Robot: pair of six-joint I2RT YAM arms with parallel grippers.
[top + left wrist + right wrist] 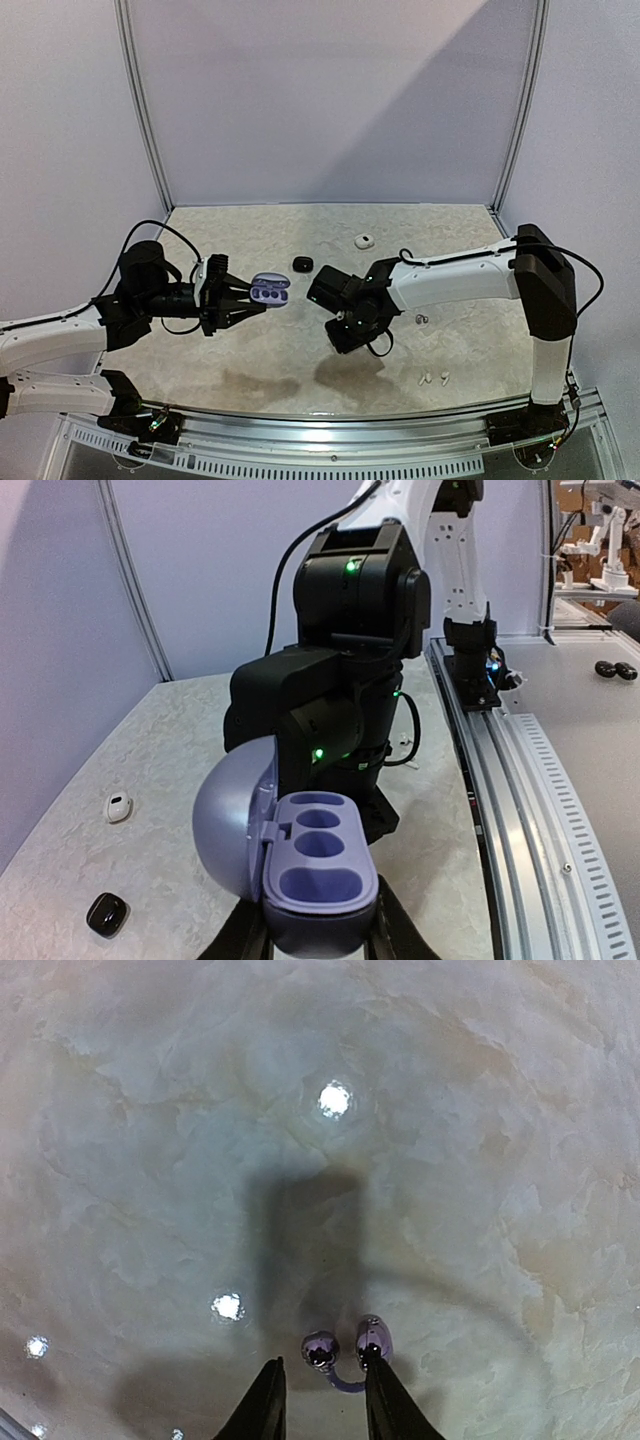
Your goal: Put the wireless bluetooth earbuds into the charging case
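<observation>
My left gripper (pixel 245 300) is shut on the base of an open lavender charging case (pixel 270 290) and holds it above the table. In the left wrist view the case (pixel 318 865) shows empty sockets, its lid swung left. My right gripper (pixel 347 335) hangs just right of the case, pointing down. In the right wrist view its jaws (pixel 322 1365) stand apart round a shiny purplish clip-shaped earbud (pixel 321 1348). The right fingertip (pixel 378 1380) overlaps one ball of the earbud; the left finger is clear of it. Whether the earbud rests on the table I cannot tell.
A small black case (pixel 302 263) and a white case (pixel 365 240) lie at the back of the marble table (pixel 460 350). White stemmed earbuds (pixel 432 378) lie front right, and another small item (pixel 422 319) lies right of my right gripper.
</observation>
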